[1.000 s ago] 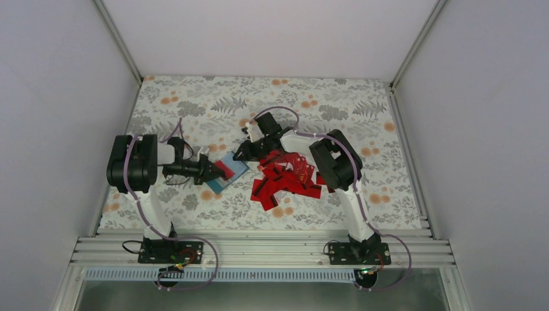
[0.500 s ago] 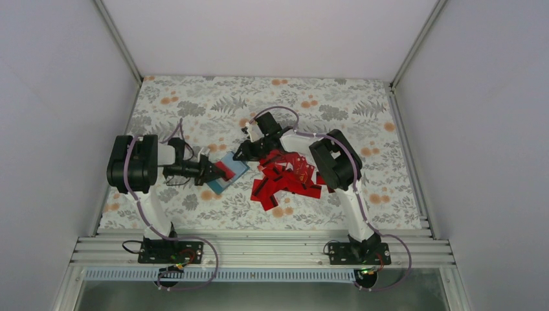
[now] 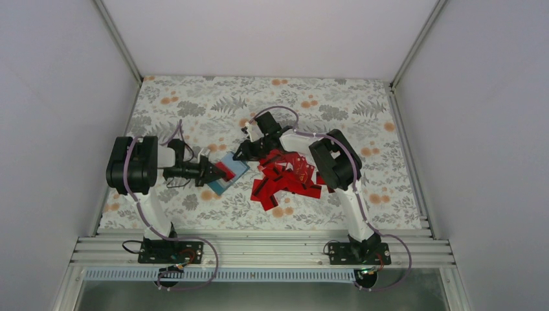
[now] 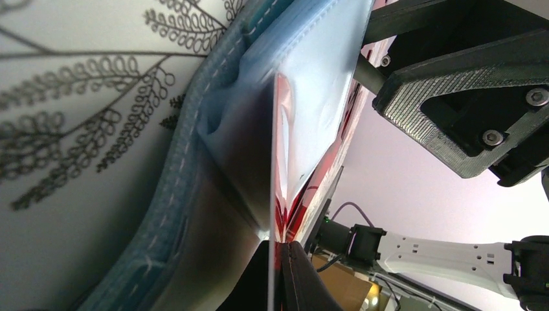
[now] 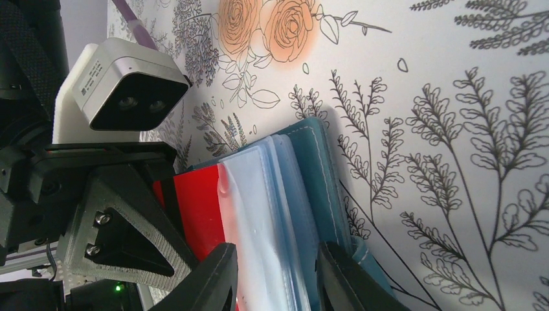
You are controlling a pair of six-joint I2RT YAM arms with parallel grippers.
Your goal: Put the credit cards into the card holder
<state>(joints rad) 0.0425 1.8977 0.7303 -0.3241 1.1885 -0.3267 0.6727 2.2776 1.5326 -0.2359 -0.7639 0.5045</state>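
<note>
The left pincer [image 3: 212,170], clamped on a thin red plastic card [image 5: 197,207], pointed it lengthwise into the teal folding card holder [image 5: 320,168] just ahead on the floral table [image 3: 194,110]; the right pincer [image 5: 277,259] straddled its sleeves [image 5: 259,194], grip unclear.

teal card holder [image 3: 237,169] lies open, one red card [image 5: 197,207] partly in; other credit cards [image 3: 285,181] piled just right.

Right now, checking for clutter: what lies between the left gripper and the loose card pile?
The top view shows the card holder between the left gripper and the card pile, with one red card on it.
</note>
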